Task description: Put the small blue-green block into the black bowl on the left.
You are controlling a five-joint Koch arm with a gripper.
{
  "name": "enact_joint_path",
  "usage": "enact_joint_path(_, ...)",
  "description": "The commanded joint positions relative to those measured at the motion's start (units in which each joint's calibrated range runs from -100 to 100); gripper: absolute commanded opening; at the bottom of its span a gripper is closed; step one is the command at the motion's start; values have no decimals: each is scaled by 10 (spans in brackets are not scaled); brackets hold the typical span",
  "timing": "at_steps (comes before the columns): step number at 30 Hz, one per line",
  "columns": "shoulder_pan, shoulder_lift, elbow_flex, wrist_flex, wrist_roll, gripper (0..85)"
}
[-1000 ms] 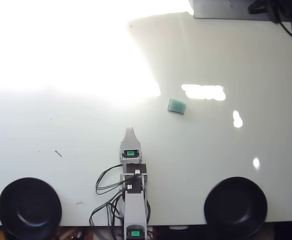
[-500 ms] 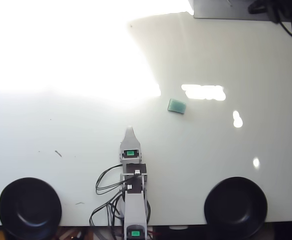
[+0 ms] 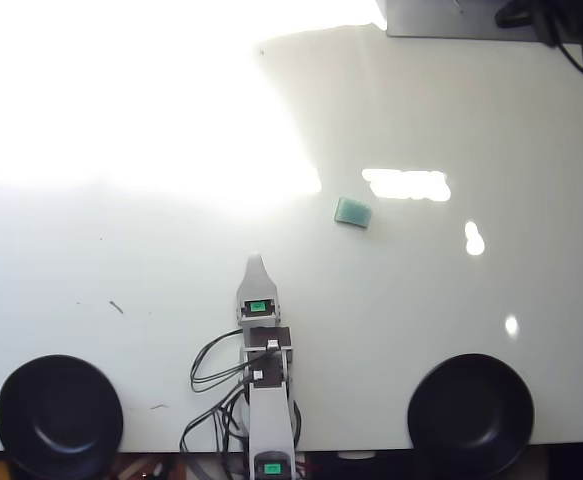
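- Jaws of the gripper (image 3: 256, 260) lie stacked under the overhead camera, so only one pale pointed tip shows; whether they are parted or closed cannot be told, and nothing is seen between them.
- Grey arm (image 3: 265, 385) runs from the table's near edge up the picture to that tip, with bright green squares on its segments and black cables (image 3: 209, 362) looping off to its left.
- Small blue-green block (image 3: 353, 211) is a tiny teal piece, roughly square with softened corners and flat, lying slightly askew on the white table (image 3: 171, 290), up and to the right of the tip and well apart from it.
- Black bowl (image 3: 59, 415) sits at the lower left edge, round, glossy and shallow.
- A second black bowl (image 3: 469, 412) of the same look sits at the lower right.
- Strong glare whitens the table's upper left.
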Motion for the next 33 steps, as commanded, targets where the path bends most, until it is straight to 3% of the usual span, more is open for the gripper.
enact_joint_path(1, 0, -20, -15, -14, -2, 482)
enact_joint_path(18, -31, -25, 109, -91, -2, 464)
enact_joint_path(33, -91, 179, 338, -174, 0, 465)
